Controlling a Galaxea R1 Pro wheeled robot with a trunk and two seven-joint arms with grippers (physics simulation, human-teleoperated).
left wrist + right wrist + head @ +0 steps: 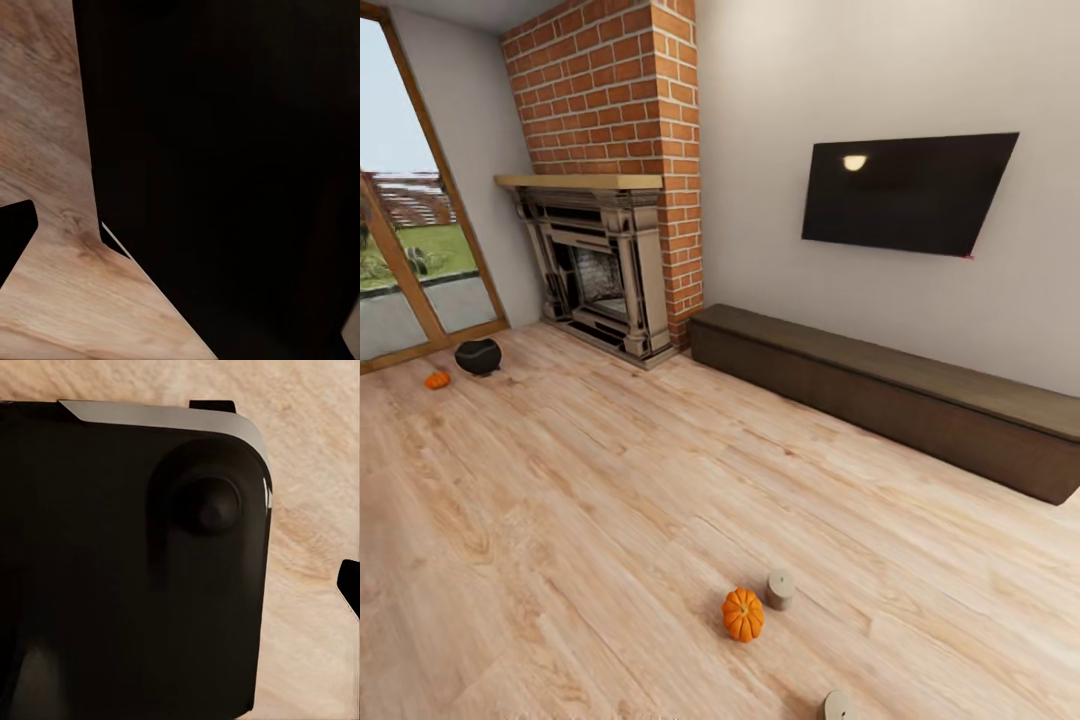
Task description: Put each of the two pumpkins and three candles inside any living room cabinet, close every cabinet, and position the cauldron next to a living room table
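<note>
In the head view, a brick fireplace [605, 260] stands in the corner of the room, and everything else can be placed from it. Just to the right of the fireplace, the cabinet [880, 395] runs long and low along the white wall, its fronts all flush and shut. A dark television [905, 192] hangs on the wall above the cabinet. To the left of the fireplace, near a glass door [410, 260], the cauldron [478, 356] sits on the wooden floor [590, 520]. A small pumpkin [437, 380] lies just beside the cauldron, on the side away from the fireplace. Well away from the fireplace, toward the camera, a second pumpkin [743, 613] rests on the floor with a candle [780, 589] just beside it, the two close but apart. Another candle [838, 706] shows partly at the lower edge of this view, farther still from the fireplace.

In the left wrist view, a large black body of the robot [225, 172] covers most of the picture, with floor planks beside it. I cannot tell how the left jaws stand.

In the right wrist view, a black housing with a round knob [135, 577] blocks most of the picture above pale floor. I cannot tell how the right jaws stand either.
</note>
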